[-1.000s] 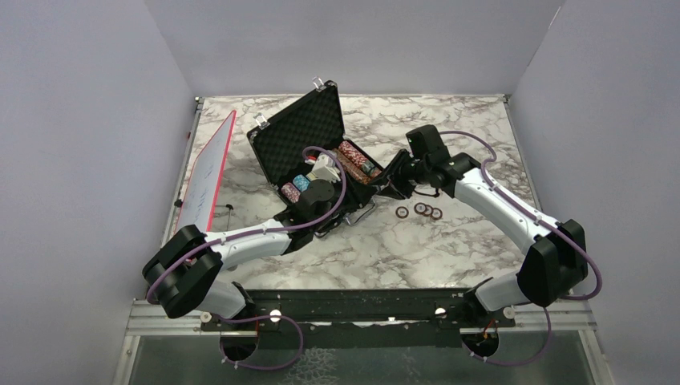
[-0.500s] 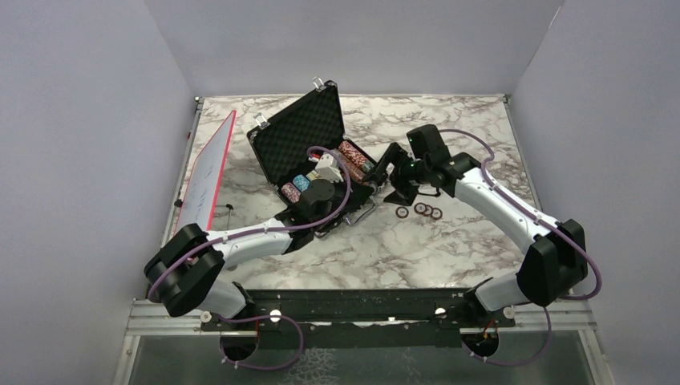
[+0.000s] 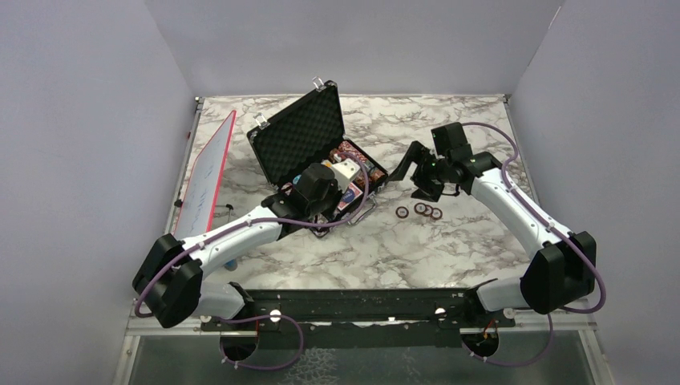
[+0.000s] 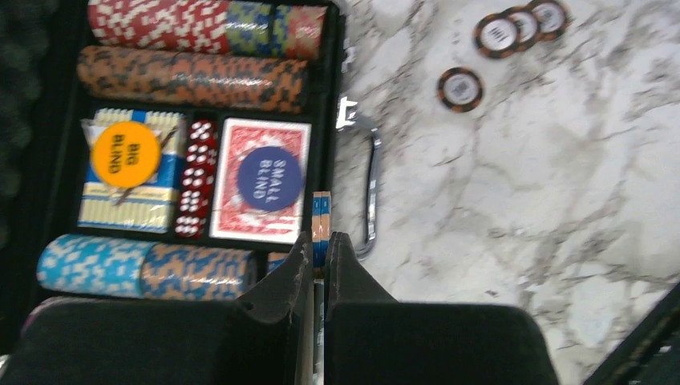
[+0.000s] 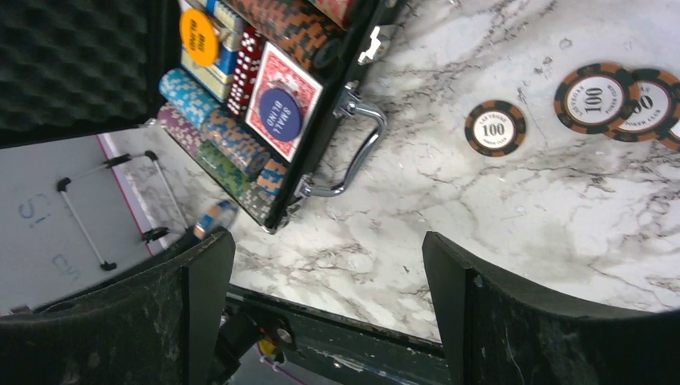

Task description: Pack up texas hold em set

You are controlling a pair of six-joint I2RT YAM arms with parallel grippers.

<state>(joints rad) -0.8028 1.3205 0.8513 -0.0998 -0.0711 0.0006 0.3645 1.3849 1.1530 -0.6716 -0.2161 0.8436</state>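
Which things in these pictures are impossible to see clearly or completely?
- Top view: the left arm covers most of the briefcase tray.
- Left wrist view: the shut fingers hide one chip row's end.
- Right wrist view: the picture edge cuts the rightmost loose chip; the board's writing is too faint.

Orange disc [image 4: 126,154]: BIG BLIND; blue disc [image 4: 269,178]: SMALL BLIND — chips [image 5: 495,127]: 100.

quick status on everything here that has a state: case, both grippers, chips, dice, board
briefcase, open, lid raised
left gripper, shut, over the briefcase
right gripper, open, empty, above the table
loose chips, four lying flat on the table, outside the briefcase
dice, seated in their slot in the briefcase
white board, propped up, tilted, at the table's left side
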